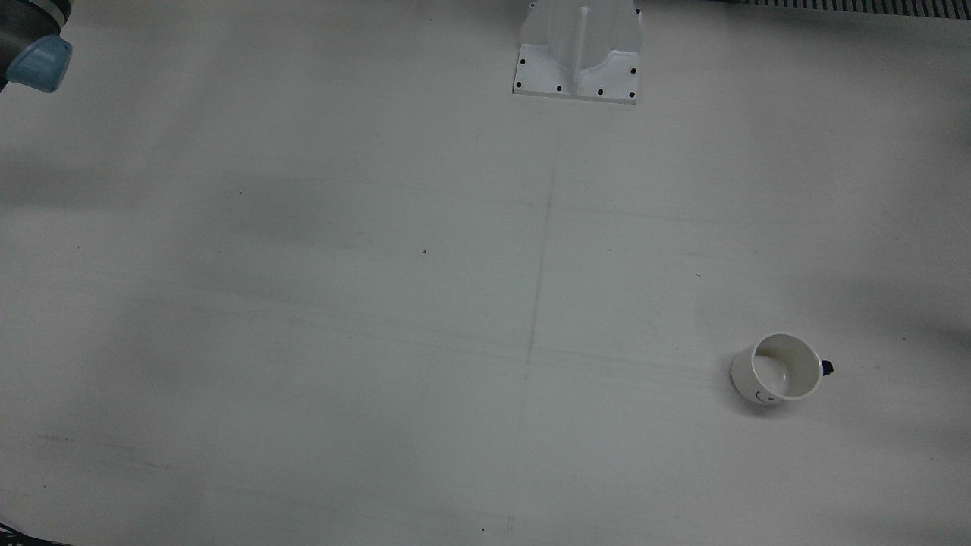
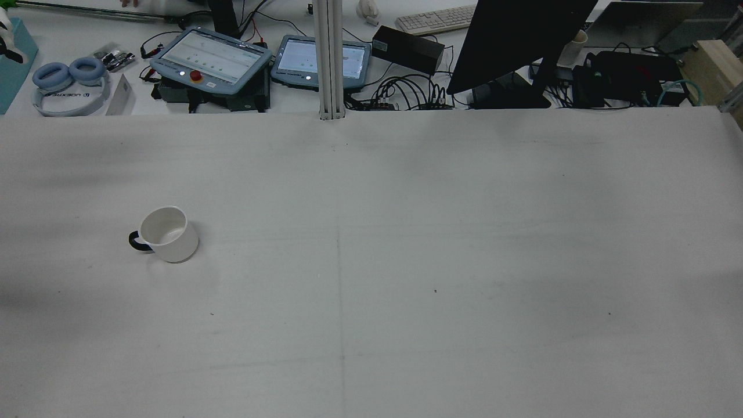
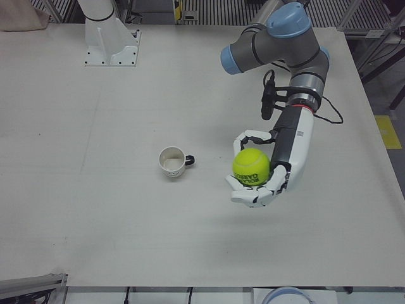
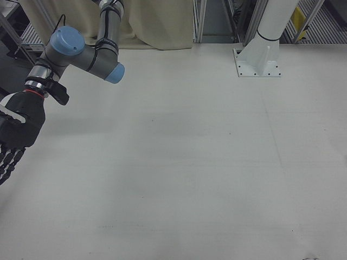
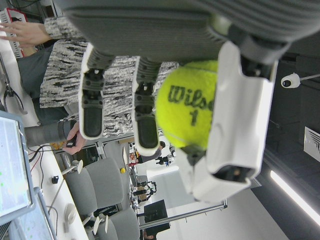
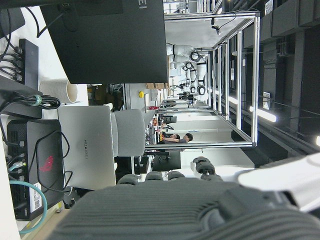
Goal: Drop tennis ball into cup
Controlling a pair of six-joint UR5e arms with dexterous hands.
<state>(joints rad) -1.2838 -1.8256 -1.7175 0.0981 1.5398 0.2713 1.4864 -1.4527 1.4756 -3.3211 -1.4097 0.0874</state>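
A white cup (image 3: 171,161) with a dark handle stands upright on the table, its mouth open upward; it also shows in the front view (image 1: 777,370) and the rear view (image 2: 167,233). The yellow-green tennis ball (image 3: 251,167) sits in my white left hand (image 3: 259,180), which is shut on it to the right of the cup in the left-front view, well apart from it. In the left hand view the ball (image 5: 187,117) is pinned between the fingers (image 5: 140,117) and the palm. My black right hand (image 4: 13,135) hangs at the left edge of the right-front view, fingers extended and holding nothing.
The white arm pedestal (image 1: 576,68) is bolted at the table's far side. Beyond the table edge in the rear view are teach pendants (image 2: 212,58), a monitor (image 2: 516,40), headphones (image 2: 69,84) and cables. A person (image 5: 55,70) is seated by the station.
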